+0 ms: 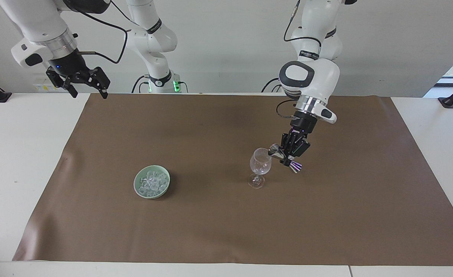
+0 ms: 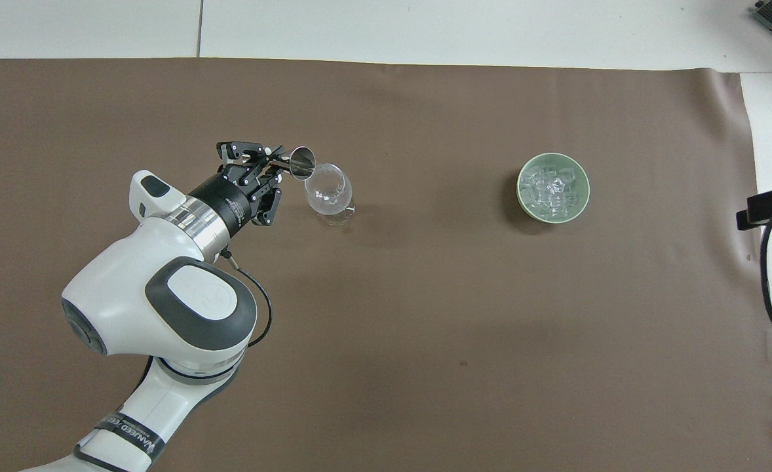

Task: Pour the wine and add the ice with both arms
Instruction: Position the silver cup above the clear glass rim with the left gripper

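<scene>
Facing view first: left gripper (image 1: 284, 154), right of centre in the frame, has its fingers clamped on a small metal cup (image 1: 274, 149), tipped with its mouth at the rim of the glass (image 1: 260, 161). The glass stands upright on the brown mat (image 1: 226, 231) covering the desk. Ice (image 1: 152, 182) lies heaped in a green bowl (image 1: 137, 187), lower left of centre, well apart from the glass. Right gripper (image 1: 85, 84) waits at upper left, over the desk's edge, fingers apart and empty.

Overhead view: left gripper (image 2: 269, 172) comes in from lower left; the cup (image 2: 302, 161) overlaps the glass (image 2: 326, 190) rim, left of centre. Bowl (image 2: 577, 204) and ice (image 2: 552, 188) sit at the right. The right gripper is partly in this frame, at the far right edge.

Pouring looks under way, though no liquid is visible. To do it well, I judge the lip should stay over the bowl of the glass, tilting slowly, without nudging the rim, since the stemmed glass would topple easily.
</scene>
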